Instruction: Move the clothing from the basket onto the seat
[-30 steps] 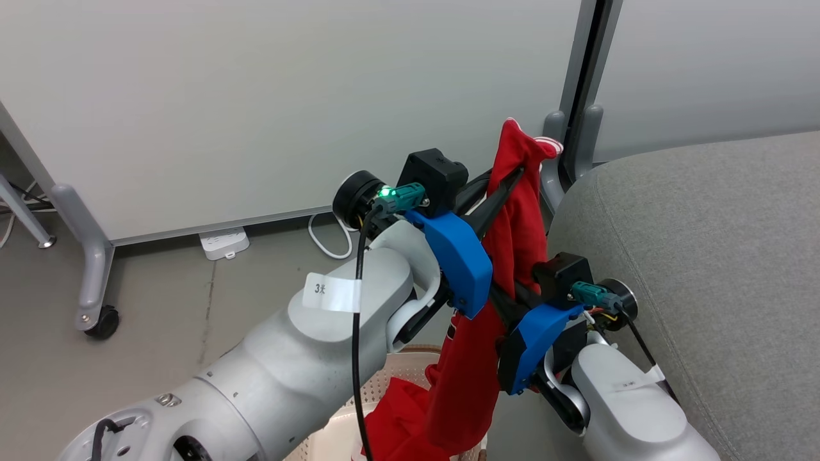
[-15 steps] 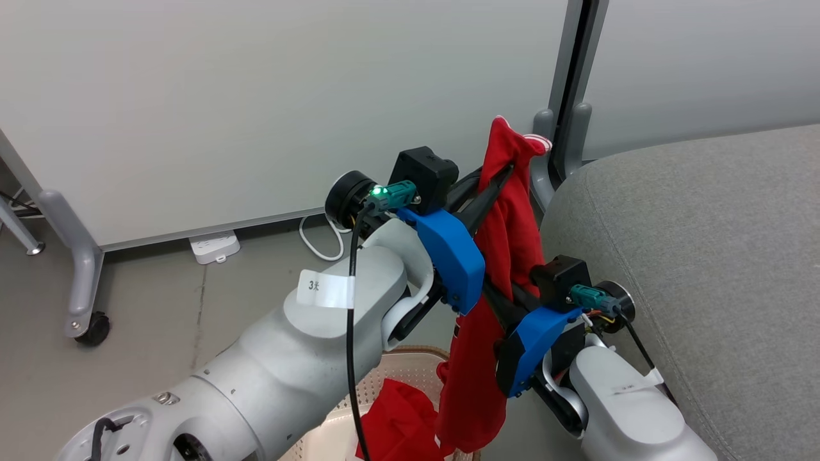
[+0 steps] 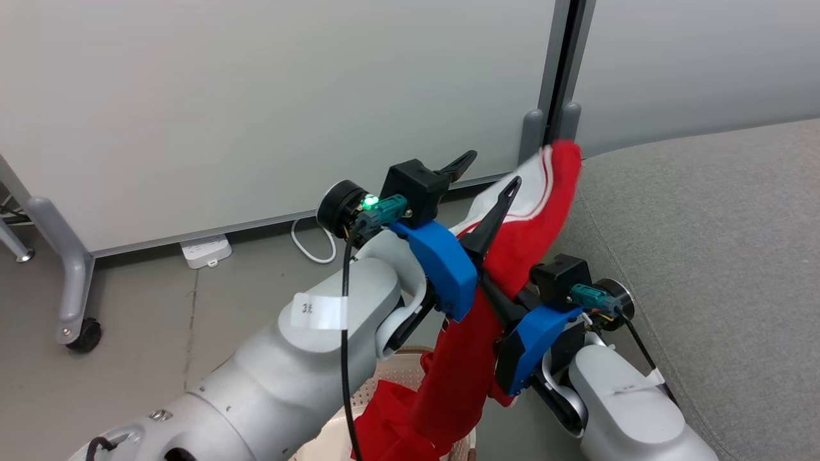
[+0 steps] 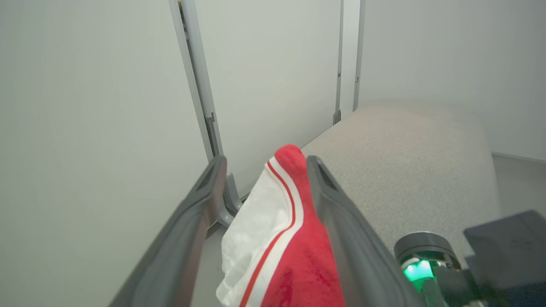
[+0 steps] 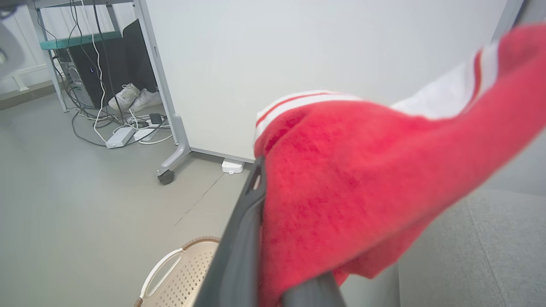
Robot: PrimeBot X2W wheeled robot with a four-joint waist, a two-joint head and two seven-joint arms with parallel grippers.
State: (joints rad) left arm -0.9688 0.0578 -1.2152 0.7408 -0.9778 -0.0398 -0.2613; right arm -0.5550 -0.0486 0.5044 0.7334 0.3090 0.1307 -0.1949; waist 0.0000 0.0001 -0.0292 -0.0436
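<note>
The grey seat (image 3: 705,256) takes up the right half of the head view. The red clothing (image 3: 544,205) hangs from the right gripper with its white-striped top loose in front of the seat's rounded edge, right of centre. Its bulk hangs down to the basket (image 3: 391,378) at bottom centre, where more red cloth sits. Most of the weight is low, so the top could slip off the curve and drop to the floor. The left fingers (image 4: 187,238) stand wide apart with the cloth loose between them, perhaps brushing one. The right fingers (image 5: 243,238) are clenched on the garment lower down.
</note>
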